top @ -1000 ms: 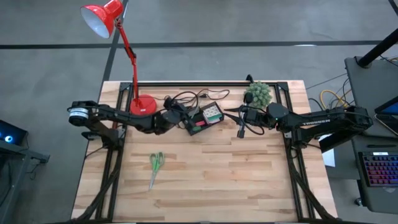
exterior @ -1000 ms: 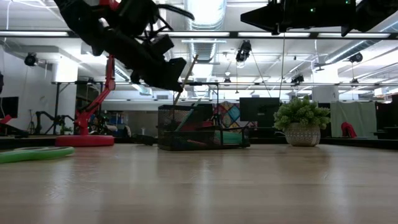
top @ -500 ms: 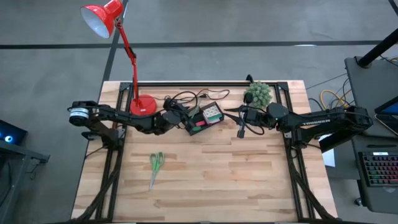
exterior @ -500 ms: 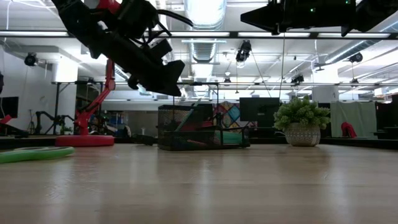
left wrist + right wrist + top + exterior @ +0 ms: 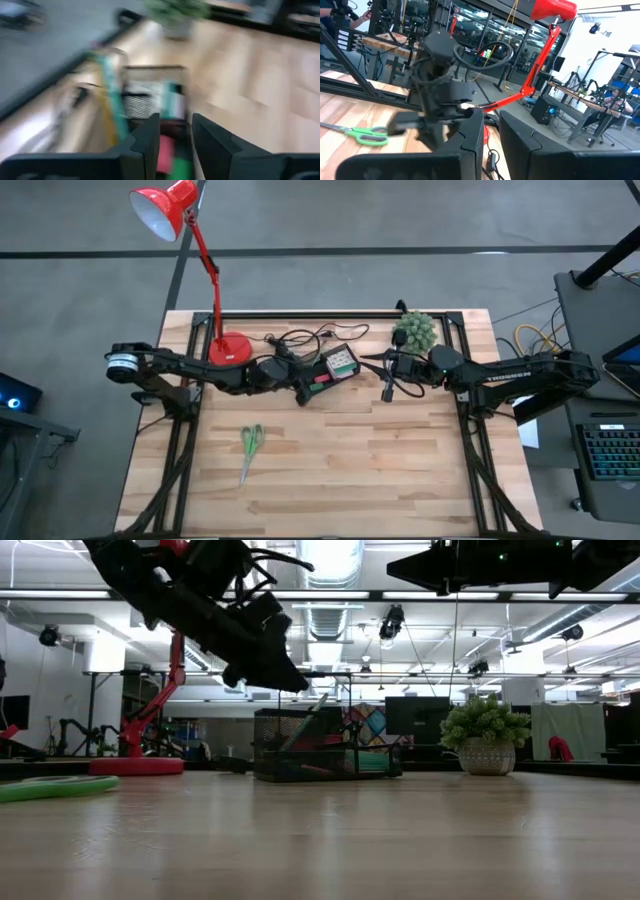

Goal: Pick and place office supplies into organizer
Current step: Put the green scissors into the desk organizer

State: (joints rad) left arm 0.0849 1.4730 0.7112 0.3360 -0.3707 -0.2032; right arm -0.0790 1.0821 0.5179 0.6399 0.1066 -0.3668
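My left hand (image 5: 300, 390) is over the near-left corner of the organizer (image 5: 330, 370), raised above it in the low view (image 5: 283, 675), and not touching it. Its fingers (image 5: 147, 137) are parted with a narrow gap and nothing between them, so it is open and empty. The organizer sits at the back middle of the bench (image 5: 350, 470), between the red lamp's base (image 5: 232, 348) and the small plant (image 5: 415, 330). It is a black mesh tray (image 5: 300, 745). In the left wrist view it is right ahead of my fingers (image 5: 155, 97). The picture is blurry, but a teal pen (image 5: 112, 100) and a yellow pencil (image 5: 107, 122) lean slantwise along one side of it. Something pink (image 5: 165, 150) and something green (image 5: 175, 167) lie in the nearer part; I cannot tell what they are. From above, the multicoloured cube (image 5: 340, 361) is in the tray's far-right part. The green-handled scissors (image 5: 250, 442) lie flat on the bench, well apart from the organizer, toward the front left. They are also at the edge of the low view (image 5: 50, 787) and in the right wrist view (image 5: 362, 134). My right hand (image 5: 388, 385) hangs in the air to the right of the organizer, just in front of the plant. Its fingers (image 5: 470, 130) are slightly apart and hold nothing.
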